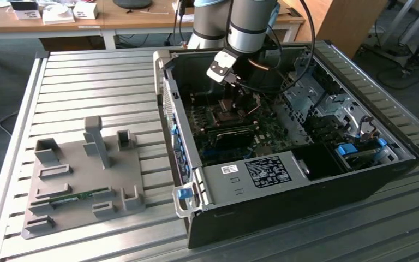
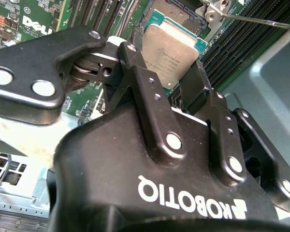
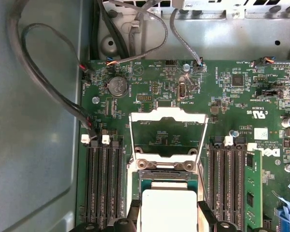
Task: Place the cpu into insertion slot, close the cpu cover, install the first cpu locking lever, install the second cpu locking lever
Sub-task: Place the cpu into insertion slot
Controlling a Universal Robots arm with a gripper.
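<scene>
My gripper (image 2: 164, 65) is shut on the cpu (image 2: 170, 48), a flat square chip with a dull grey top, one black finger (image 2: 133, 58) on each side. In the first wrist view the cpu (image 3: 166, 210) hangs just over the insertion slot (image 3: 166, 180), the chip's own teal rim showing at its far edge. The cpu cover (image 3: 166, 115) stands open, hinged up behind the slot, green board visible through its window. A thin metal lever (image 2: 261, 20) sticks out beside the slot. In the exterior view the gripper (image 1: 233, 101) reaches down into the open computer case above the slot (image 1: 231, 117).
Long black memory slots (image 3: 104, 183) flank the socket on both sides, with a green memory module (image 3: 252, 188) in one. Grey cables (image 3: 38, 82) loop along the case wall. On the ribbed table, a grey fixture plate (image 1: 85, 180) lies at the exterior view's left.
</scene>
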